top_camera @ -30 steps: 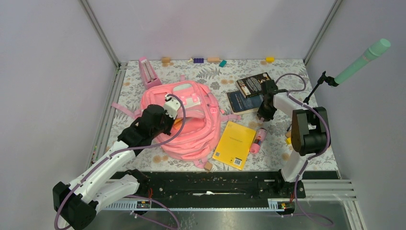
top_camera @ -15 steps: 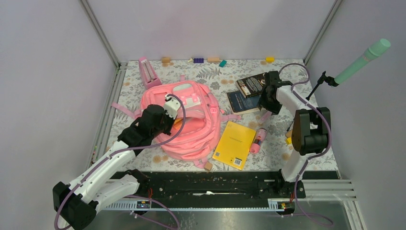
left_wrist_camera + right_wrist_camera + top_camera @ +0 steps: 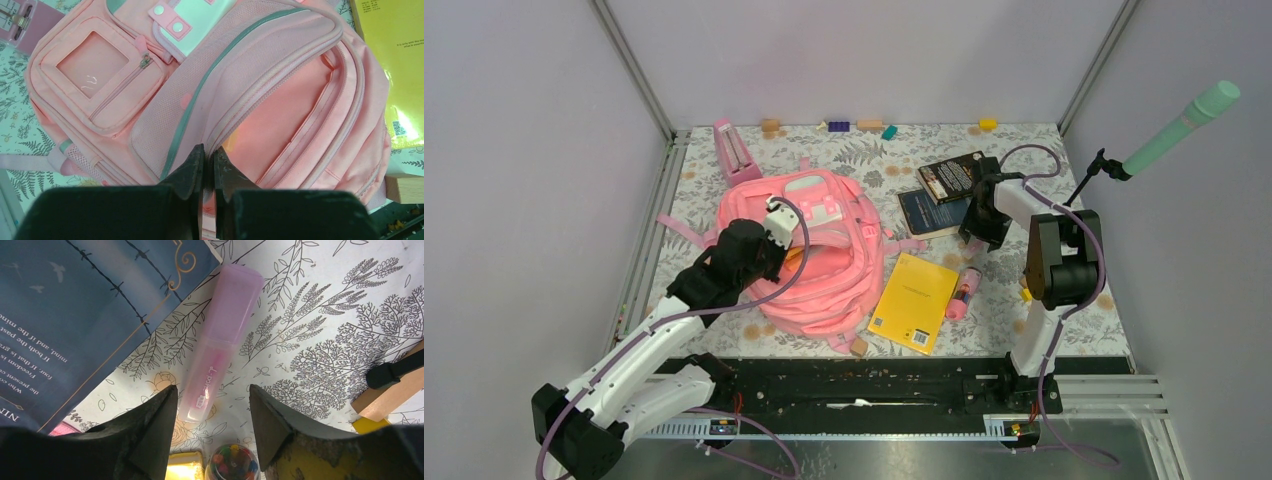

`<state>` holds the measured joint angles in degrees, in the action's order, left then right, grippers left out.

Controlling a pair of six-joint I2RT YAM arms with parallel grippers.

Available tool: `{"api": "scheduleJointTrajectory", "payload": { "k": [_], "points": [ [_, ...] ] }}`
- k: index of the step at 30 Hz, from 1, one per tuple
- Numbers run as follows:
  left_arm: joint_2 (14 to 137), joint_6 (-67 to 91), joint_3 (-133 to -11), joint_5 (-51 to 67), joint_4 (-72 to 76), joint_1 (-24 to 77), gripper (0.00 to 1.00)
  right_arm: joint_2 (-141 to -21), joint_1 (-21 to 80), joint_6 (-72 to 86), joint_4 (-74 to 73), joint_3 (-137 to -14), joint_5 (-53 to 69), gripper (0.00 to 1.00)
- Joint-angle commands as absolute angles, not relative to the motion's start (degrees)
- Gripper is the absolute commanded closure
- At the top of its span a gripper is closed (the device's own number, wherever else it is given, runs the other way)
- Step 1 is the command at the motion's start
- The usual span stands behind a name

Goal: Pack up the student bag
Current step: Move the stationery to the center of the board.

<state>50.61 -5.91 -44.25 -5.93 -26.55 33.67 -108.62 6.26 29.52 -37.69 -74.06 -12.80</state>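
At the far left of the bench (image 3: 1079, 325), a small pink metronome-shaped thing (image 3: 734, 150) stands at the back. Just right of it, the student bag (image 3: 834, 270) lies flat, left of centre, with its main compartment gaping. The left pincer (image 3: 208, 154) is closed tight on the rim of that opening, its two fingers pinching the fabric edge. From above, the arm and its wrist camera cover the grip itself, and I can't make out what is deeper inside the bag.

A yellow book (image 3: 914, 302) lies against the bag's right side, with a pink tube (image 3: 964, 293) just beyond it. Behind those are two dark books (image 3: 951, 176), one overlapping the other.

The right pincer (image 3: 211, 392) hangs low over the bench, jaws spread and holding nothing. A translucent lilac pen (image 3: 220, 345) lies between and just beyond its fingertips, its printing too small to read. The blue book (image 3: 75, 315) beside the pen runs out of the wrist view. So does a wooden block (image 3: 395, 390) at the right edge. A small container of coloured bits (image 3: 232, 465) is cut off at the bottom.
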Motion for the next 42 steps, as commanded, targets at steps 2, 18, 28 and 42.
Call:
{"api": "scheduleJointTrajectory", "payload": {
  "k": [2,18,28,42],
  "points": [
    [48.4,-4.9,-47.2,-7.7,-22.0,33.7,1.00,-109.1,6.1,27.8,-39.2,-76.3,-12.2,0.37],
    [47.2,-5.2,-46.9,-8.7,-21.7,33.7,1.00,-107.5,9.6,31.5,-38.2,-73.8,-13.8,0.66],
    [46.2,-5.3,-46.6,-9.1,-21.4,33.6,1.00,-106.5,13.9,32.5,-40.2,-72.4,-11.4,0.74],
    [46.1,-5.1,-46.6,-8.7,-21.3,33.7,1.00,-100.3,19.7,37.9,-37.6,-63.8,-13.0,0.71]
  ]
}}
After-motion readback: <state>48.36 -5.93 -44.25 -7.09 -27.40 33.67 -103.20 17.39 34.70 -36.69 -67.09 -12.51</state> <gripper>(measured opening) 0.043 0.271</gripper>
